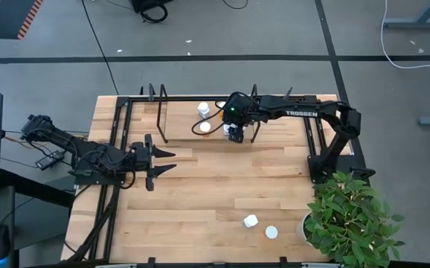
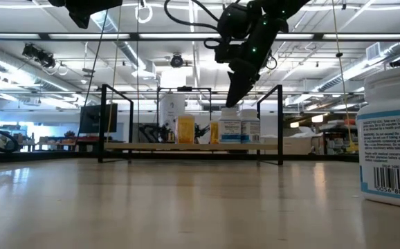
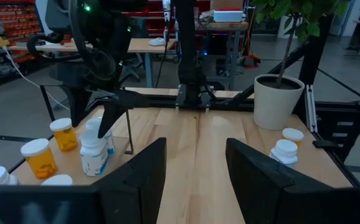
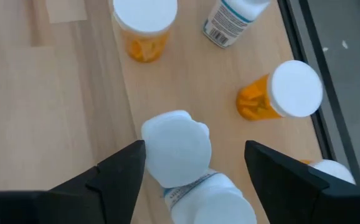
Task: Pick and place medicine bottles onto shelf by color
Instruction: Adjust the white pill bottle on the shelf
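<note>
The shelf [image 1: 181, 120] lies at the table's far edge, its wire frames upright at both ends. On it stand orange bottles [image 4: 145, 23] [image 4: 278, 93] and white ones. My right gripper [image 1: 235, 134] [image 4: 195, 165] hangs open over the shelf, pointing down, with one finger on each side of a white bottle's cap [image 4: 177, 149]; a second white bottle [image 4: 212, 200] stands against the first. In the low view the gripper [image 2: 236, 88] is just above the two white bottles [image 2: 239, 127]. My left gripper [image 1: 161, 162] [image 3: 195, 171] waits open over the table's left middle.
Two loose bottles [image 1: 251, 221] [image 1: 271, 232] sit near the table's near right corner, beside a potted plant [image 1: 353, 219]. One of them looms large in the low view [image 2: 392, 138]. A white bottle [image 4: 230, 17] stands at the shelf's far side. Bare tabletop lies between both arms.
</note>
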Robot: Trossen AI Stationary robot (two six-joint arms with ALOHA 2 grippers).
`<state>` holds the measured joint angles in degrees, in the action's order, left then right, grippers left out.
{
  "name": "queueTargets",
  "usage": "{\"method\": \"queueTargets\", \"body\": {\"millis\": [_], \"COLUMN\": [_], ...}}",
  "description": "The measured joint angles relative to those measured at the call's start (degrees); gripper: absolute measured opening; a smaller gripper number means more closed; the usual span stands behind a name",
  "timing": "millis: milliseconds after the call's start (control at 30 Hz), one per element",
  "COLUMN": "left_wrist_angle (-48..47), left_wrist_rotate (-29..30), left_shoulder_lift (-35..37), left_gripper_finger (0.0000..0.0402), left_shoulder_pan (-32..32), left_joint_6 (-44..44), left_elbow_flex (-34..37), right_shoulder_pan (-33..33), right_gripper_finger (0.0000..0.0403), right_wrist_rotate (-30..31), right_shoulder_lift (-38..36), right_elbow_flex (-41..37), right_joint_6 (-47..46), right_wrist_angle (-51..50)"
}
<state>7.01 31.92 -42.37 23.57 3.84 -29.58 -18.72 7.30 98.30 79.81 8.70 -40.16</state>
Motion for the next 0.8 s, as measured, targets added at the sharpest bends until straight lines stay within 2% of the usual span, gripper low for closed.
{"method": "queueTargets", "body": {"millis": [267,800], "left_wrist_angle": [0.0,0.0], "left_wrist_rotate": [0.0,0.0], "left_shoulder_lift": [0.0,0.0], "left_gripper_finger": [0.0174,0.0173], "left_shoulder_pan": [0.0,0.0], "left_joint_6": [0.0,0.0], "left_elbow_flex": [0.0,0.0], "right_shoulder_pan": [0.0,-0.4], "right_gripper_finger": [0.0281,0.0280], "right_wrist_rotate": [-3.0,-3.3], "right_shoulder_lift": [0.1,0.1], "right_elbow_flex": [-0.1,-0.1], "right_joint_6": [-1.9,0.3], "right_wrist_angle": [-0.2,0.1]}}
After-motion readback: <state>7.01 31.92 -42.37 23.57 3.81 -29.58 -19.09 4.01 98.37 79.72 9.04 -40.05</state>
